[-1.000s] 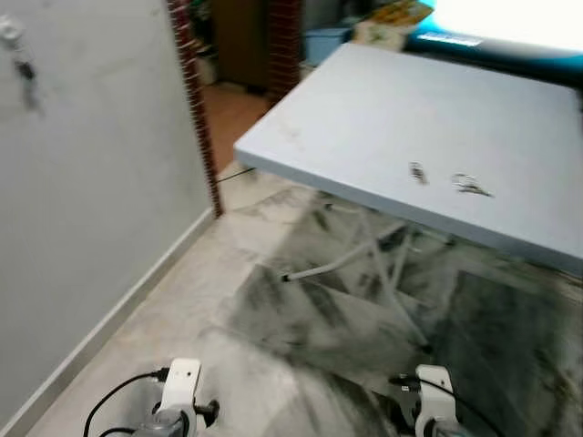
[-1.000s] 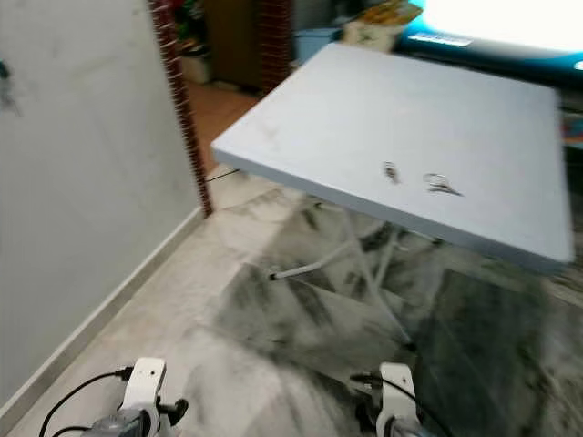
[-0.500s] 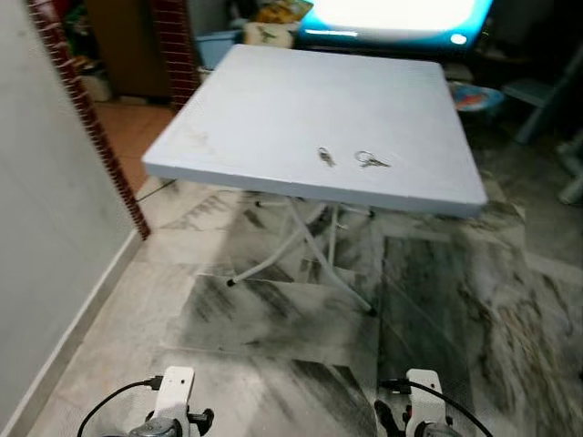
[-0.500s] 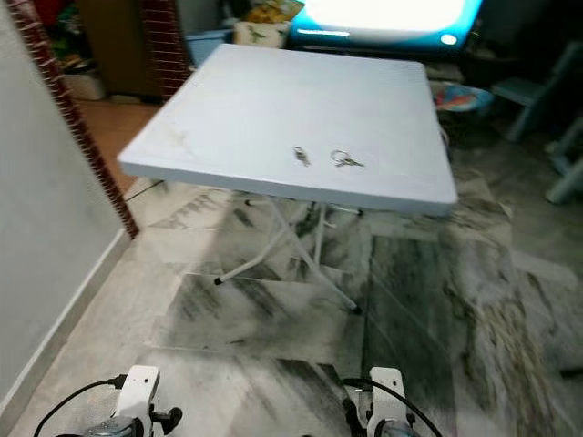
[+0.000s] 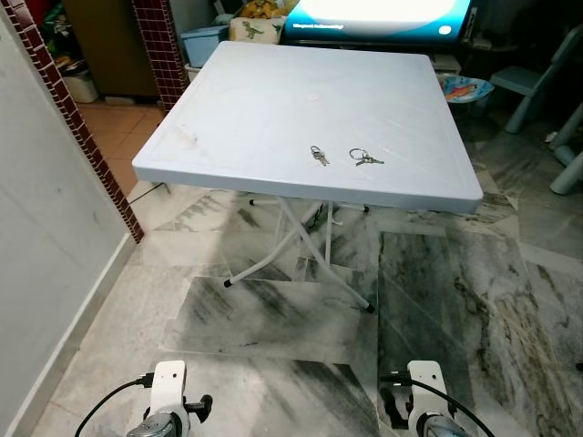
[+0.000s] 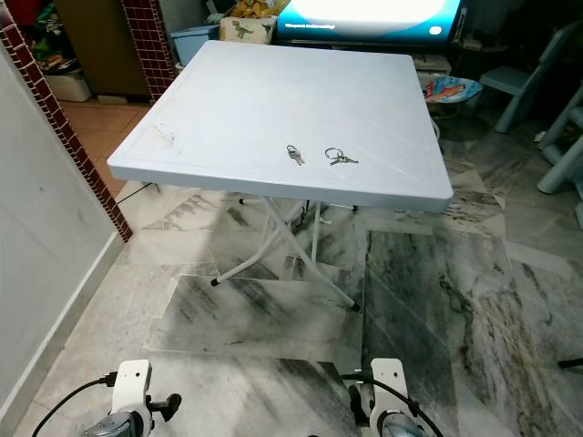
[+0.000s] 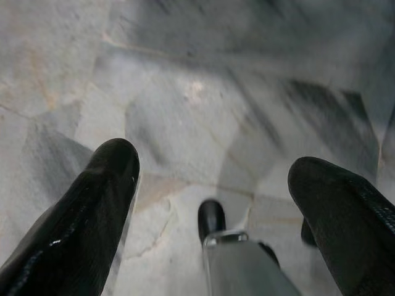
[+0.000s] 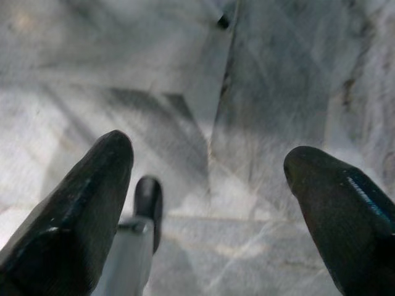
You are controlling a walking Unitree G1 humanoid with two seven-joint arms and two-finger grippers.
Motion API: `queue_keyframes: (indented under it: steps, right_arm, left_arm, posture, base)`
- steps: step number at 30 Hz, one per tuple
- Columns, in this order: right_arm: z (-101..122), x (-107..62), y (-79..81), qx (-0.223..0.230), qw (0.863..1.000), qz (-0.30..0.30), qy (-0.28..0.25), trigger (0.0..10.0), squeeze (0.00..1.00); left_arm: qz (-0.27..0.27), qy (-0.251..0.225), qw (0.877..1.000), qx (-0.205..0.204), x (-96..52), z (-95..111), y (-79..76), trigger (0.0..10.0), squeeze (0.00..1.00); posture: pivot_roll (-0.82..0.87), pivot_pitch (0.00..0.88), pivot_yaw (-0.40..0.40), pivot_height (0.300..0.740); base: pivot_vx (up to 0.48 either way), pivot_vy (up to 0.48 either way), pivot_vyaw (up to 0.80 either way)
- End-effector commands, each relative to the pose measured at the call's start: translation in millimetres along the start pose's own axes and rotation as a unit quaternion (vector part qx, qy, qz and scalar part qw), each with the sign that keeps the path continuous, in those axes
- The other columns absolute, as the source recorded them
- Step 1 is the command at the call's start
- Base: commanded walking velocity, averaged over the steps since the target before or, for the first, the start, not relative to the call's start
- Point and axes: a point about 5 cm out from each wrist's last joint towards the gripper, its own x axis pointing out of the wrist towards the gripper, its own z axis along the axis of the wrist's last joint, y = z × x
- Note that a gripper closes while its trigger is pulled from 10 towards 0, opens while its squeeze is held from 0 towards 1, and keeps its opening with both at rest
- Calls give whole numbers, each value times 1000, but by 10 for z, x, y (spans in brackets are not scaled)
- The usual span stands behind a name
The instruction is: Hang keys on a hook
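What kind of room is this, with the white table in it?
Probably a living room in a home. A lit TV screen glows behind the folding table, which holds two sets of keys. The floor is marble tile, and a small blue chair looks child-sized.

At the bottom edge of the head views, each arm ends in a white, rounded plastic wrist block (image 5: 168,382) (image 5: 425,383) on a silver-grey joint, with thin black cables (image 5: 109,403) looping beside it. The wrist views show two long, glossy black rounded fingers (image 7: 80,216) (image 8: 336,209), with a grey metal bar between them.
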Motion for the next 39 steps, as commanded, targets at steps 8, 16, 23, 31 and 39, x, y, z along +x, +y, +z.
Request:
queue_keyframes:
  steps: [8, 16, 23, 31, 39]
  right_arm:
    - [1322, 51, -444, -10, 976, -52, -213, 10000, 0]
    - [1763, -91, -375, -24, 945, -27, -326, 10000, 0]
    - [1964, -302, -283, -42, 920, -20, -389, 10000, 0]
    - [2032, -761, -160, -42, 900, -16, -434, 10000, 0]
    - [1920, -988, -87, -44, 906, -6, -421, 10000, 0]
  left_arm:
    - [-19, -180, 983, -21, -36, 1123, 301, 10000, 0]
    - [-111, -324, 940, 5, -232, 1637, 50, 10000, 0]
    - [-168, -387, 906, 26, -536, 1720, -188, 10000, 0]
    - [-189, -442, 875, 56, -1014, 1604, -324, 10000, 0]
    - [-181, -421, 887, 53, -1111, 1390, -286, 10000, 0]
  posture:
    - [5, 54, 32, 740]
    - [6, 70, 24, 740]
    - [0, 80, 14, 740]
    - [-6, 92, 9, 740]
    - [-13, 104, 7, 740]
  base:
    - [0, 0, 0]
    - [0, 0, 0]
    - [0, 0, 0]
    - [0, 0, 0]
    - [0, 0, 0]
